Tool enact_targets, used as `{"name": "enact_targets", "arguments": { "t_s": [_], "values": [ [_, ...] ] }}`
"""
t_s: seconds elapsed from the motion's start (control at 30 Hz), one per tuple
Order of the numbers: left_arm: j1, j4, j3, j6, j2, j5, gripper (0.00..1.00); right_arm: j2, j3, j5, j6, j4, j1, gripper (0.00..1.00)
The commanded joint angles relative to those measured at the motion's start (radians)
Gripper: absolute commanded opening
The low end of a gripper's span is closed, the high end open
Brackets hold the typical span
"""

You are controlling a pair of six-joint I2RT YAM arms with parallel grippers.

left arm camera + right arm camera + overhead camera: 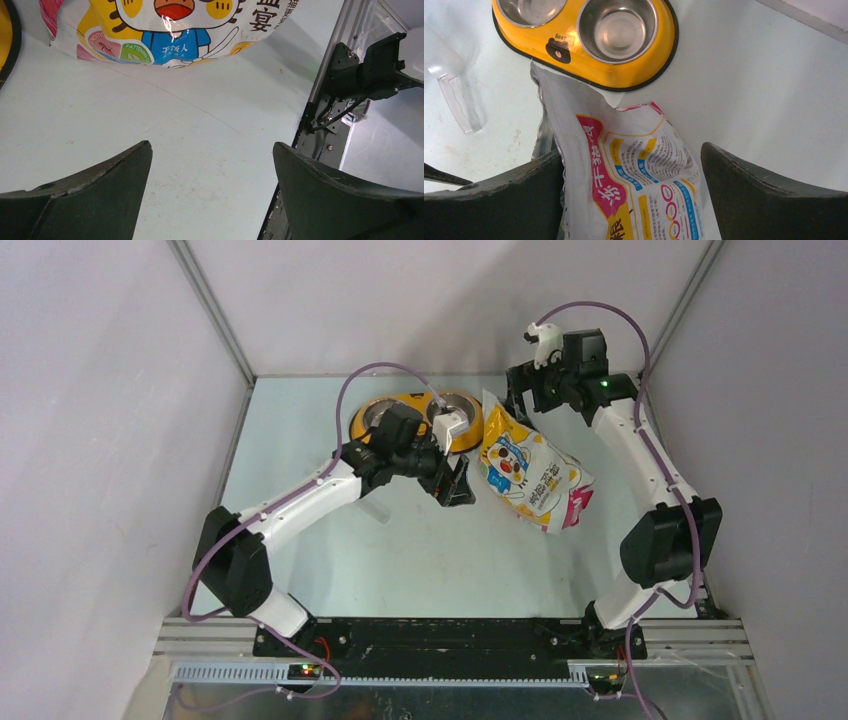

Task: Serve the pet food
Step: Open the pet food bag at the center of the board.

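Note:
The crinkly yellow-white foil bag [530, 472] with a cartoon cat lies on the table, right of centre, its open top toward the bowl. The pet food itself is hidden inside it. My right gripper [520, 408] is open at the bag's top end. In the right wrist view the bag [644, 180] runs between the spread fingers [769, 200]; the left finger is against its edge and the right one stands apart. My left gripper [455, 485] is open just left of the bag. In the left wrist view it [212, 150] has only bare table between its fingers, and the bag [170, 30] lies ahead.
The yellow double bowl [468, 410] with two steel cups, both bare inside [616, 27], stands at the back, partly under the left arm. A clear plastic scoop [456, 97] lies on the table left of the bag. Grey walls close in both sides.

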Motion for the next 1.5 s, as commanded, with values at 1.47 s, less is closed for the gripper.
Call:
{"name": "enact_targets", "arguments": {
  "t_s": [1.47],
  "values": [
    [-0.014, 0.034, 0.046, -0.013, 0.007, 0.024, 0.98, 0.040, 0.016, -0.028, -0.006, 0.066, 0.051, 0.97]
  ]
}}
